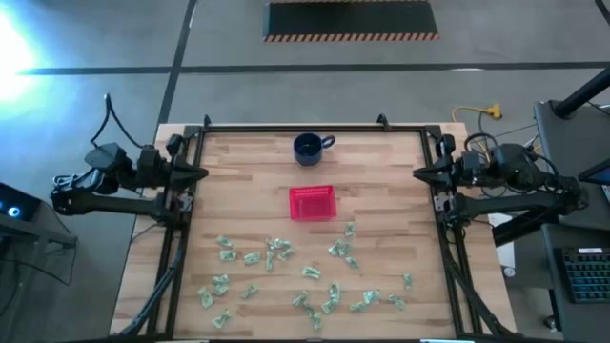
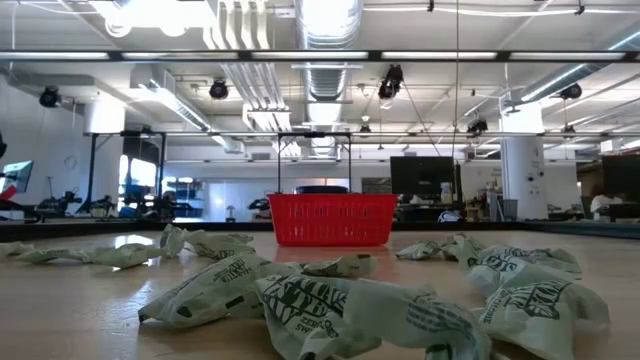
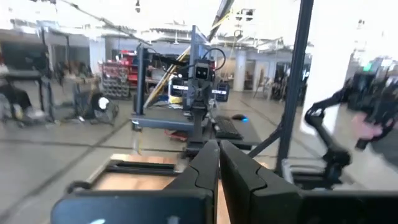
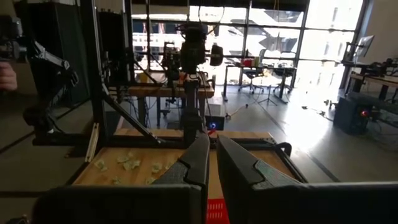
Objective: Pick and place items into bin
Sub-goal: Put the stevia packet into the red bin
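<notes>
Several pale green-and-whitish crumpled items point(image 1: 286, 272) lie scattered over the near half of the wooden table; the low view shows them up close point(image 2: 330, 305). The red bin point(image 1: 313, 202) stands at the table's middle, also in the low view point(image 2: 331, 219). My left gripper point(image 1: 202, 174) hovers shut at the table's left edge, pointing level toward the right. My right gripper point(image 1: 417, 173) hovers shut at the right edge, pointing left. Both are high above the table and far from the items. The left wrist view shows my left gripper point(image 3: 217, 149) with its fingers together; in the right wrist view my right gripper point(image 4: 212, 143) shows a thin slit.
A dark blue mug point(image 1: 309, 147) stands near the table's far edge, behind the bin. A black frame point(image 1: 315, 129) runs around the table. Bare wood lies between the bin and each arm.
</notes>
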Action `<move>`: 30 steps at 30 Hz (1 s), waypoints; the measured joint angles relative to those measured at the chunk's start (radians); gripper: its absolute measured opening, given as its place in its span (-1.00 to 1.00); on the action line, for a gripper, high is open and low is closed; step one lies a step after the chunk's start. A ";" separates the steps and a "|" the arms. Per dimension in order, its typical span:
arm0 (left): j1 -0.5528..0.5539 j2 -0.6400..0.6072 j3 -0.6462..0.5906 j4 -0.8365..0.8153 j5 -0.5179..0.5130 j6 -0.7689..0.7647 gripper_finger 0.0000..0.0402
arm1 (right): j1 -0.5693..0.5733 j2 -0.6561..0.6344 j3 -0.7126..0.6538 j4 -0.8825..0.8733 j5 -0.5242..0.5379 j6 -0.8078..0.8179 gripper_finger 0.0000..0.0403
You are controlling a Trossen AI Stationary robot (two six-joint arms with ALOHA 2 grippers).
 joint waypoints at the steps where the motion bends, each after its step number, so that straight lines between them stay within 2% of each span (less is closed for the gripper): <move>1: 0.000 0.004 0.000 0.006 0.002 -0.040 -1.00 | 0.000 0.001 0.000 0.000 0.000 0.018 -0.89; 4: 0.000 0.014 0.000 0.003 0.003 -0.122 -1.00 | 0.000 0.015 0.000 -0.004 0.000 0.111 -0.89; 7: 0.000 0.025 0.000 0.003 -0.001 -0.125 -1.00 | 0.000 0.035 -0.003 -0.014 0.000 0.140 -0.89; 14: 0.000 0.100 -0.016 -0.016 -0.011 0.056 -1.00 | 0.000 0.142 -0.008 -0.083 -0.004 0.137 -0.89; 18: 0.000 0.177 -0.058 0.039 -0.001 0.140 -1.00 | 0.002 0.221 -0.010 -0.091 -0.013 0.066 -0.89; 23: 0.000 0.352 -0.089 0.088 0.019 0.249 -1.00 | 0.022 0.306 -0.010 -0.027 -0.126 -0.068 -0.89; 27: -0.004 0.485 -0.085 0.104 0.029 0.236 -1.00 | 0.049 0.347 -0.010 -0.008 -0.143 -0.146 -0.89; 30: -0.026 0.539 -0.060 0.149 0.094 0.243 -1.00 | 0.072 0.357 -0.012 -0.011 -0.141 -0.157 -0.89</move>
